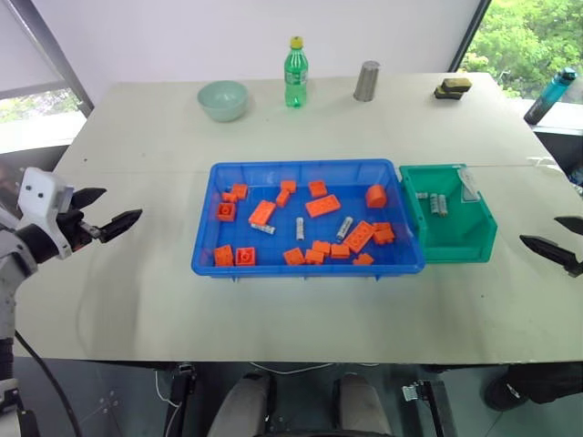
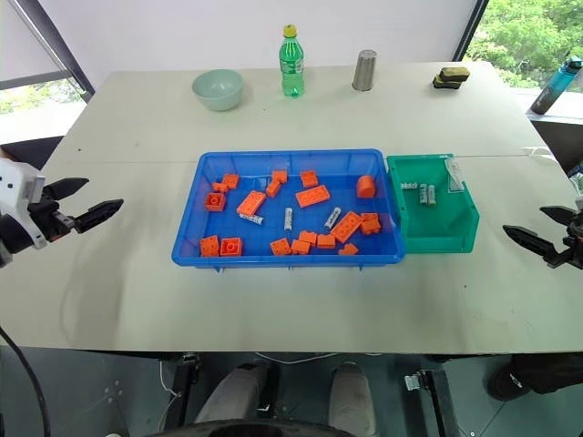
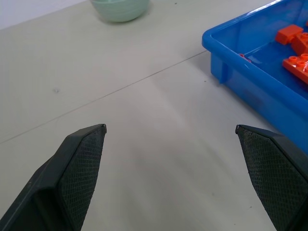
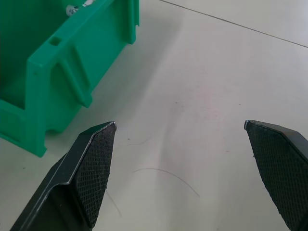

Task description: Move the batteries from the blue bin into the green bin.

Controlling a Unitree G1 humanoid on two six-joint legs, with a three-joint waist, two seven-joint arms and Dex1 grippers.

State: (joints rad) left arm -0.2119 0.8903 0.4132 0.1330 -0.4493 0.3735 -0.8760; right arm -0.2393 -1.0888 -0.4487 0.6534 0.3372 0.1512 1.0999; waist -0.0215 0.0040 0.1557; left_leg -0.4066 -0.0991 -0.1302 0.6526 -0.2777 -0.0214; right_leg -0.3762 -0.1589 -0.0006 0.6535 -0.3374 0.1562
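On the pale table (image 1: 137, 300), three batteries (image 1: 300, 228) lay among orange bricks (image 1: 322, 206) in the blue bin (image 1: 219, 264), apparently three more sat in the green bin (image 1: 455, 244) touching it, their count unclear, while the left gripper (image 1: 100, 211) and right gripper (image 2: 539, 229) hovered wide and empty, well apart from it.

table (image 1: 137, 300): pale, seam across its middle | blue bin (image 1: 305, 266) centre, touching green bin (image 1: 455, 244) on its right | far edge: pale green bowl (image 1: 223, 99), green bottle (image 1: 295, 73) upright, grey metal cup (image 1: 366, 81), two dark sponges (image 1: 452, 87) stacked | blue bottle (image 1: 549, 96) at the far right corner
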